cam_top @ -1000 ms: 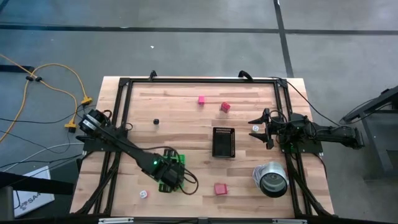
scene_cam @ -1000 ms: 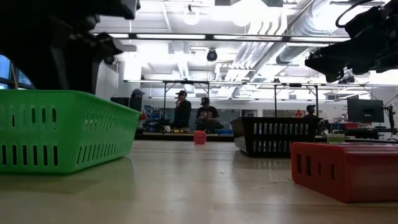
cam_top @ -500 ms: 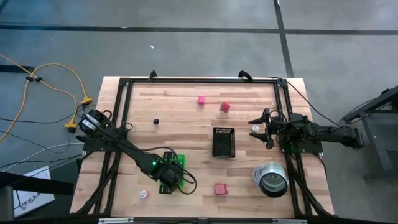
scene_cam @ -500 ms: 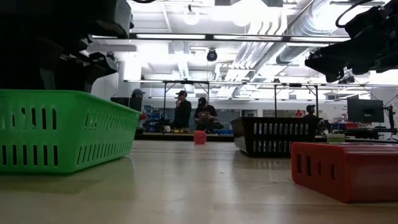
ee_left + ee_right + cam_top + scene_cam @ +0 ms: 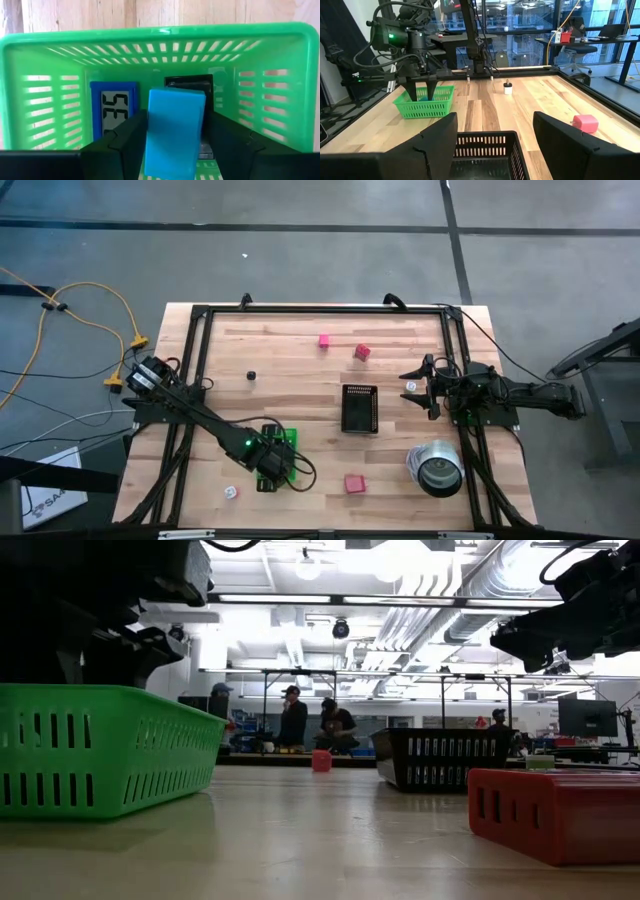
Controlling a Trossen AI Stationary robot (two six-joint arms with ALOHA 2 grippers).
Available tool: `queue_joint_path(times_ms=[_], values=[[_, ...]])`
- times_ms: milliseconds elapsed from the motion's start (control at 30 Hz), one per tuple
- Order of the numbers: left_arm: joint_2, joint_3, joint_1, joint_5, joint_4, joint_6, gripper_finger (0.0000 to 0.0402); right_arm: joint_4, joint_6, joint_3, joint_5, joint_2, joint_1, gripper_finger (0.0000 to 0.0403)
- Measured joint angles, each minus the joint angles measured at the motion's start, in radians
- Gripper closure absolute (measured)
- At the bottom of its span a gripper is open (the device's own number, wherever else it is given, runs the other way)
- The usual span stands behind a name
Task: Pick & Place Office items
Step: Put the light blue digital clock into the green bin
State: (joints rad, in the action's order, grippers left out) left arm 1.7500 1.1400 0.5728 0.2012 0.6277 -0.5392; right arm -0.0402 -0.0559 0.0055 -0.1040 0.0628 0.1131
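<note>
My left gripper [image 5: 270,465] hangs over the bright green tray [image 5: 285,442] near the table's near edge, shut on a light blue block [image 5: 172,132]. In the tray lie a dark blue piece with a display [image 5: 114,111] and a black piece [image 5: 189,84]. Loose on the table are a pink block [image 5: 324,340], a red block [image 5: 361,352], another pink block [image 5: 353,483], a small black piece [image 5: 252,376] and a white piece [image 5: 231,492]. My right gripper [image 5: 418,387] waits open to the right of the black tray [image 5: 485,145]. My left gripper pinches the light blue block between its two fingers [image 5: 131,142], which lie on its two long sides [image 5: 152,135]. The fingers come from above, pointing down into the green tray. The block is slightly tilted in the hold; whether its lower end touches the tray floor is hidden.
A black slotted tray [image 5: 360,408] stands mid-table and a shiny silver can [image 5: 436,468] lies near the right near corner. A dark frame runs along the table's edges. People stand in the room beyond the far edge [image 5: 292,720].
My left gripper has shifted a little toward the near edge and sunk lower over the green tray, still shut on the light blue block. The right arm has kept still.
</note>
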Motion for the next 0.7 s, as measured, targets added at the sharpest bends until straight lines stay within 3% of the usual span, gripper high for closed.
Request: queue_joint_path(times_ms=[267, 700], values=[[0.0, 0.0, 0.0, 0.006, 0.0, 0.008, 0.0176, 0.0, 0.0, 0.0, 0.0, 0.0, 0.0, 0.0155], [-0.018, 0.0, 0.0, 0.04, -0.007, 0.02, 0.0174, 0.0, 0.0, 0.0, 0.0, 0.0, 0.0, 0.0155]])
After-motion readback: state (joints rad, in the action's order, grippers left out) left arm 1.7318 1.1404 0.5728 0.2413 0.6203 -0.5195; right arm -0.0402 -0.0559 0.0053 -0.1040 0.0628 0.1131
